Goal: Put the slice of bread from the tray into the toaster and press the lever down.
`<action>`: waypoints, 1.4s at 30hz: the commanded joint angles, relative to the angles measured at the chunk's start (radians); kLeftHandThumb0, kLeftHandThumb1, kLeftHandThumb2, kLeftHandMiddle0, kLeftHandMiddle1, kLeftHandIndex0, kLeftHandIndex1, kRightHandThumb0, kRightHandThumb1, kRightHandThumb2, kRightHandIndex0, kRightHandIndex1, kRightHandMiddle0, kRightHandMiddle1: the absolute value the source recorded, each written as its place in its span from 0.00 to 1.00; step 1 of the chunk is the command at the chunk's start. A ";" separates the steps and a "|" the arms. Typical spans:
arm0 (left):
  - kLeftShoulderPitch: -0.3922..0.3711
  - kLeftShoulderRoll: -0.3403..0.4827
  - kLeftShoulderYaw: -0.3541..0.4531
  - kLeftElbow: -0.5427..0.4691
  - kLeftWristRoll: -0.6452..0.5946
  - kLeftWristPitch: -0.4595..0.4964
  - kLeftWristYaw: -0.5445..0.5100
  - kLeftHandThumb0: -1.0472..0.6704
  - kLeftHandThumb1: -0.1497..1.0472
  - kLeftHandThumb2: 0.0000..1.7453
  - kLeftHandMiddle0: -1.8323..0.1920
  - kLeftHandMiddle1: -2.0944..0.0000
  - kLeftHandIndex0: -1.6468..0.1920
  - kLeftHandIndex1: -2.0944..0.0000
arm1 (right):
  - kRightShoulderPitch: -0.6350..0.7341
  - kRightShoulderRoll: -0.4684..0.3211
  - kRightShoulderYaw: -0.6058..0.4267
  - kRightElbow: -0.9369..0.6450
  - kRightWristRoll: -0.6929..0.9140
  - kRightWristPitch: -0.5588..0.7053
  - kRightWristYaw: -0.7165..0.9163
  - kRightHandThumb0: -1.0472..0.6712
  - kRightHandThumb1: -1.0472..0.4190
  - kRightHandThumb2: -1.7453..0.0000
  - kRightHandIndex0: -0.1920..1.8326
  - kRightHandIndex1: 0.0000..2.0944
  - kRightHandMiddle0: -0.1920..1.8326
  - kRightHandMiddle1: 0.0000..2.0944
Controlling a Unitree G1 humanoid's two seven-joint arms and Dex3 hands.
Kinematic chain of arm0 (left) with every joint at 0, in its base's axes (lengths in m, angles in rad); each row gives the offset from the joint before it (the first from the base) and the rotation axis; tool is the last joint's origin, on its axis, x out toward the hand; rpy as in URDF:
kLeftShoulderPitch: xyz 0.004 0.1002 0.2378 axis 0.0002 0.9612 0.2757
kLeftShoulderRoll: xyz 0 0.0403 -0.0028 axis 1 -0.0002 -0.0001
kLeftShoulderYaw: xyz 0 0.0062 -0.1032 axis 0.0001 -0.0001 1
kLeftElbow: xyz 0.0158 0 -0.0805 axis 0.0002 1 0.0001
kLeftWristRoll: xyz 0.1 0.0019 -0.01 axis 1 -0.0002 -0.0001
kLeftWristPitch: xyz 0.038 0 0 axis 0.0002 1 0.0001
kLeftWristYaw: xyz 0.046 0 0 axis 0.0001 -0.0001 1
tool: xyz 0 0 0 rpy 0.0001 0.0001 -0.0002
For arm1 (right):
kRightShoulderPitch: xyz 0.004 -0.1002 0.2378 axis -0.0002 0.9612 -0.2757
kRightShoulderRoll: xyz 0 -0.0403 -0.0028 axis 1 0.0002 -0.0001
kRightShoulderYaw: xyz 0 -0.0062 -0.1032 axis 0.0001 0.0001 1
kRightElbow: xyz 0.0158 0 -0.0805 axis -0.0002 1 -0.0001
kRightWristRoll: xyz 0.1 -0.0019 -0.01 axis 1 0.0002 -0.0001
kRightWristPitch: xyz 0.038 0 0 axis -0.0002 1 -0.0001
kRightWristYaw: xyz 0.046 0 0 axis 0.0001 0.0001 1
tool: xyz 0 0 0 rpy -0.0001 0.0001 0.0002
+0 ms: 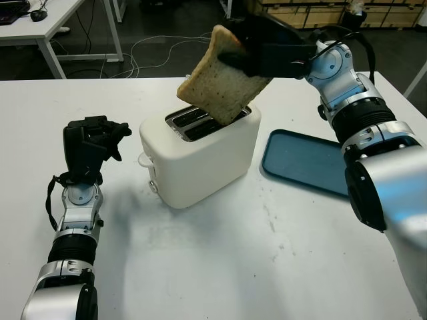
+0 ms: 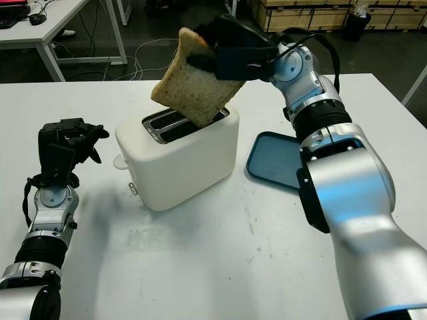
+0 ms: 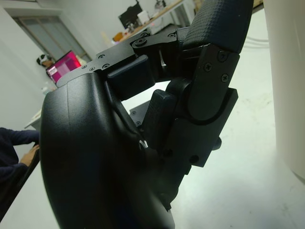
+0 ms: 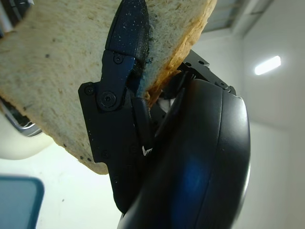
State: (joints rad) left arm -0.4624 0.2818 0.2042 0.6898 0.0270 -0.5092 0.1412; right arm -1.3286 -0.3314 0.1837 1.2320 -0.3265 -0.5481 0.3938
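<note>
The white table (image 1: 267,267) has a matte, faintly smudged top. At its near left the left hand (image 1: 93,143) stands upright on its silver-jointed forearm, left of the toaster (image 1: 200,157) and apart from it, its black fingers curled in on themselves with nothing in them. In the left wrist view the toaster's pale wall rises close beside that hand, and a person's dark sleeve (image 3: 12,138) shows at a desk well behind.

The toaster sits in the middle of the table, a rounded cream-white box set at an angle, with two metal-rimmed slots (image 1: 193,122) on top and a small white lever knob (image 1: 145,159) on its left end. To its right, near but not touching, lies the tray (image 1: 307,160), a flat blue-green rectangle with rounded corners and a low rim.

The right arm comes in from the near right, passes over the tray and bends leftward above the toaster. The right hand (image 1: 267,50) is clamped on the upper edge of the slice of bread (image 1: 223,80); in the right wrist view a black finger presses into the crumb. The slice is tan, speckled, with a darker crust, and hangs tilted, its lower corner over the slots; whether it has entered one I cannot tell.

Beyond the table are a dark floor with loose white cables (image 1: 150,47), a white desk (image 1: 60,27) at far left, and wooden crates (image 1: 313,13) at far right.
</note>
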 commanded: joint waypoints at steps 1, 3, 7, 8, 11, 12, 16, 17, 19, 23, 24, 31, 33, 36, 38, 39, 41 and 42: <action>0.006 -0.001 -0.004 -0.008 0.010 0.005 0.010 0.00 0.89 0.09 0.13 0.40 0.04 0.69 | -0.034 0.014 -0.017 -0.004 0.019 -0.026 -0.043 0.29 0.09 0.68 0.64 0.83 0.53 0.83; 0.007 0.000 -0.003 -0.007 0.009 0.004 0.009 0.00 0.89 0.09 0.13 0.40 0.04 0.69 | -0.041 0.021 -0.020 0.000 0.010 -0.030 -0.080 0.28 0.09 0.69 0.66 0.83 0.54 0.83; 0.007 -0.002 -0.003 -0.010 0.013 0.008 0.012 0.00 0.89 0.09 0.13 0.39 0.04 0.69 | -0.047 0.031 -0.030 0.006 0.015 -0.031 -0.125 0.28 0.09 0.68 0.67 0.83 0.56 0.83; 0.006 -0.003 -0.001 -0.006 0.011 0.004 0.010 0.00 0.89 0.09 0.13 0.39 0.04 0.69 | -0.048 0.033 -0.035 0.007 0.018 -0.034 -0.132 0.29 0.09 0.68 0.67 0.83 0.55 0.83; 0.004 -0.005 0.001 -0.005 0.005 0.007 0.004 0.00 0.89 0.08 0.13 0.40 0.04 0.69 | -0.048 0.036 -0.039 0.011 0.015 -0.034 -0.155 0.30 0.09 0.68 0.67 0.83 0.55 0.83; 0.004 -0.004 0.001 -0.005 0.007 0.006 0.005 0.00 0.89 0.08 0.13 0.40 0.04 0.69 | -0.047 0.037 -0.039 0.013 0.013 -0.032 -0.162 0.30 0.09 0.69 0.67 0.83 0.55 0.83; 0.008 -0.005 0.000 -0.011 0.011 0.010 0.008 0.00 0.89 0.08 0.13 0.40 0.04 0.70 | -0.040 0.039 -0.036 0.020 0.008 -0.029 -0.172 0.29 0.09 0.69 0.67 0.83 0.55 0.83; 0.009 -0.005 0.000 -0.013 0.011 0.010 0.009 0.00 0.89 0.08 0.13 0.40 0.04 0.70 | -0.037 0.038 -0.034 0.021 0.006 -0.032 -0.171 0.29 0.09 0.70 0.67 0.83 0.55 0.83; 0.010 -0.005 0.000 -0.012 0.011 0.009 0.010 0.00 0.89 0.08 0.13 0.40 0.04 0.70 | -0.031 0.039 -0.037 0.026 0.012 -0.038 -0.158 0.29 0.09 0.70 0.67 0.83 0.55 0.83; 0.010 -0.007 0.005 -0.009 0.000 0.005 0.000 0.00 0.89 0.08 0.13 0.40 0.04 0.70 | -0.018 0.039 -0.045 0.030 0.023 -0.044 -0.132 0.28 0.09 0.71 0.66 0.83 0.55 0.83; 0.011 -0.007 0.006 -0.008 -0.002 0.003 -0.004 0.00 0.89 0.08 0.13 0.40 0.04 0.70 | -0.015 0.038 -0.046 0.031 0.024 -0.042 -0.128 0.28 0.09 0.71 0.66 0.83 0.55 0.83; 0.012 -0.010 0.005 -0.014 0.008 0.010 0.006 0.00 0.89 0.08 0.13 0.40 0.04 0.69 | -0.002 0.032 -0.048 0.027 0.013 -0.035 -0.125 0.31 0.09 0.71 0.65 0.83 0.54 0.83; 0.012 -0.010 0.005 -0.012 0.008 0.009 0.005 0.00 0.89 0.08 0.13 0.39 0.04 0.69 | 0.000 0.031 -0.050 0.026 0.015 -0.034 -0.119 0.31 0.09 0.70 0.65 0.83 0.54 0.83; 0.013 -0.007 0.004 -0.007 0.013 0.003 0.007 0.00 0.89 0.09 0.13 0.39 0.04 0.69 | 0.001 0.033 -0.057 0.026 0.024 -0.032 -0.103 0.31 0.09 0.70 0.65 0.83 0.55 0.83; 0.012 -0.006 0.004 -0.005 0.014 0.002 0.008 0.00 0.89 0.09 0.13 0.39 0.04 0.70 | 0.002 0.035 -0.063 0.025 0.028 -0.031 -0.092 0.31 0.09 0.70 0.66 0.83 0.55 0.83; 0.012 -0.005 0.004 -0.005 0.014 0.002 0.007 0.00 0.89 0.09 0.13 0.39 0.04 0.69 | 0.004 0.034 -0.061 0.023 0.024 -0.033 -0.093 0.31 0.09 0.70 0.66 0.83 0.55 0.83; 0.013 -0.005 0.004 -0.006 0.015 0.002 0.008 0.00 0.89 0.09 0.13 0.39 0.04 0.69 | 0.007 0.033 -0.056 0.020 0.016 -0.030 -0.095 0.30 0.09 0.70 0.66 0.83 0.55 0.83; 0.013 -0.006 0.005 -0.007 0.013 0.004 0.006 0.00 0.89 0.09 0.13 0.39 0.04 0.70 | 0.011 0.032 -0.054 0.020 0.013 -0.032 -0.093 0.30 0.09 0.70 0.66 0.83 0.55 0.83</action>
State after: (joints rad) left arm -0.4573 0.2749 0.2082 0.6864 0.0405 -0.5091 0.1414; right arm -1.3295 -0.3003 0.1313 1.2566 -0.3258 -0.5728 0.2981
